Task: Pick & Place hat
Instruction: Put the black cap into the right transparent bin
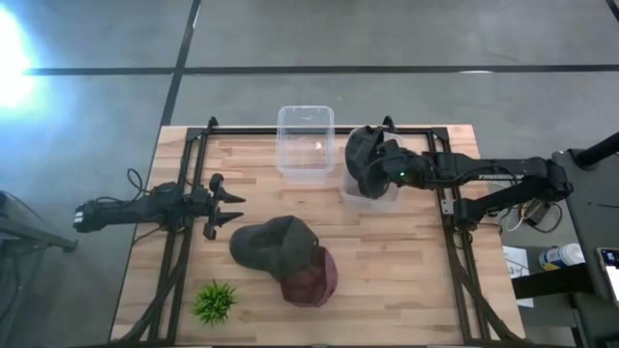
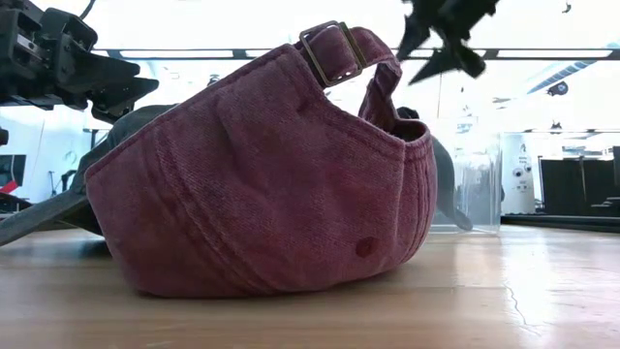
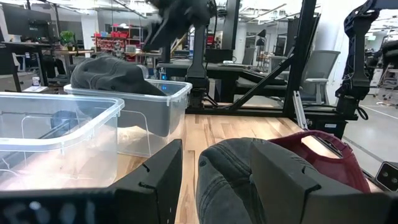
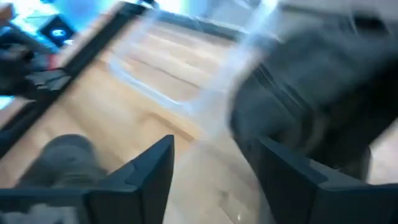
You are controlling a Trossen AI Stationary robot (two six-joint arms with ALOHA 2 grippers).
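Note:
A dark grey hat (image 1: 276, 244) lies on the table with a maroon hat (image 1: 311, 278) against its near right side. In the low view the maroon hat (image 2: 262, 184) fills the foreground. Another dark hat (image 1: 362, 155) lies in a small clear bin (image 1: 372, 198) at the back right, draped over its rim (image 3: 118, 74). My right gripper (image 1: 379, 172) hovers over that bin, open and empty (image 4: 211, 180). My left gripper (image 1: 232, 205) is open and empty, left of the grey hat (image 3: 242, 180).
A second, similar clear bin (image 1: 306, 143) stands left of the first one at the back. A small green plant (image 1: 214, 302) stands at the near left. Black frame rails (image 1: 184, 242) run along both table sides.

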